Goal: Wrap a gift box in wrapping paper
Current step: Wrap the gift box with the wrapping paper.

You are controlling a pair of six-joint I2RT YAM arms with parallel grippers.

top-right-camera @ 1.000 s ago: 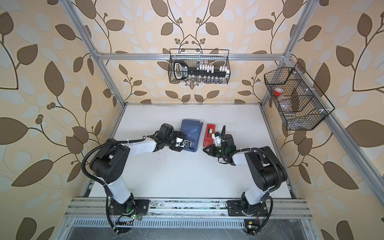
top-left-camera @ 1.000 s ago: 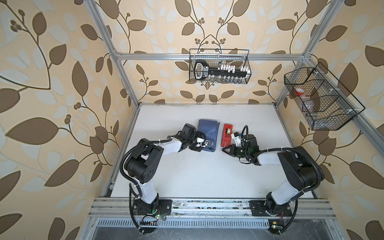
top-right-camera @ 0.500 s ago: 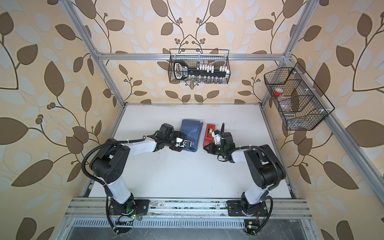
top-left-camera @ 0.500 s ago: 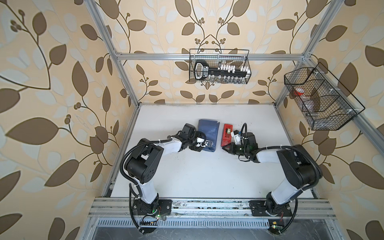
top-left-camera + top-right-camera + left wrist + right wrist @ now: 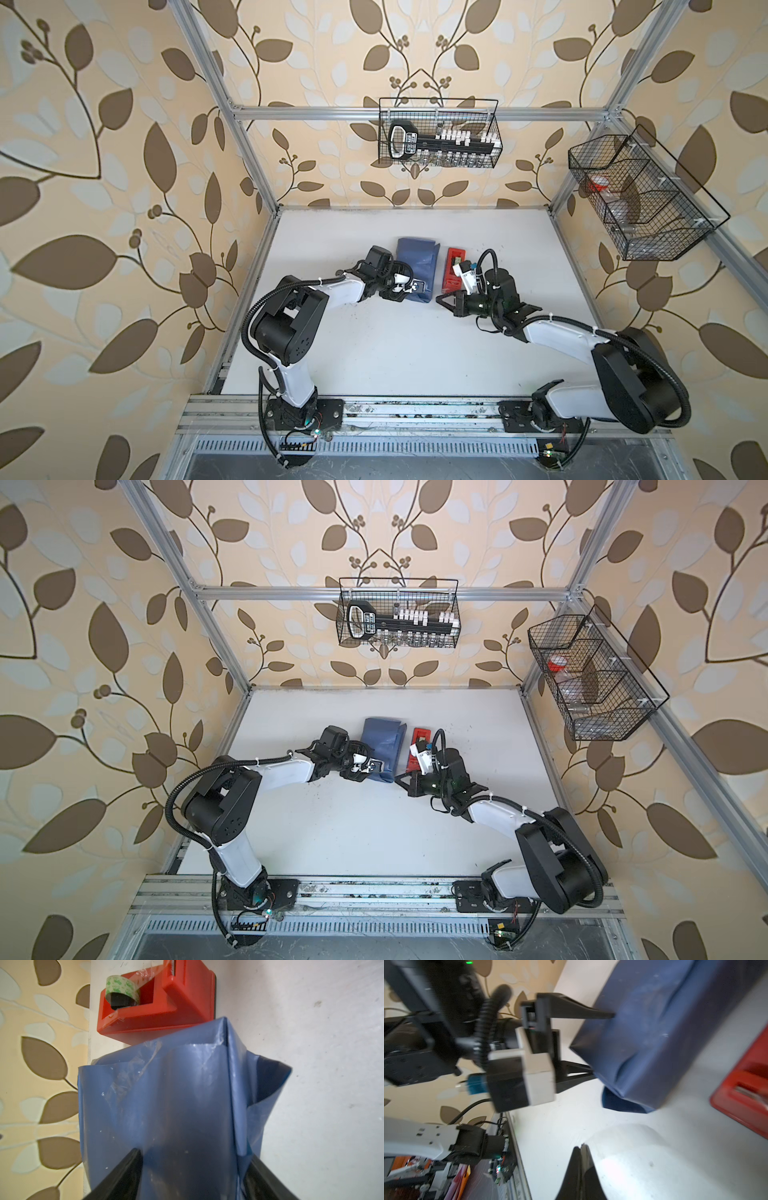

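Your right pincer (image 5: 439, 298) has eased back from the tape dispenser (image 5: 454, 270), shut on a strip of clear tape. The wrapping paper (image 5: 417, 266), gift box hidden inside, lies lengthwise on the table (image 5: 374, 353). Its near end, clamped wide by your left pincer (image 5: 194, 1155), sits just left of the right one.
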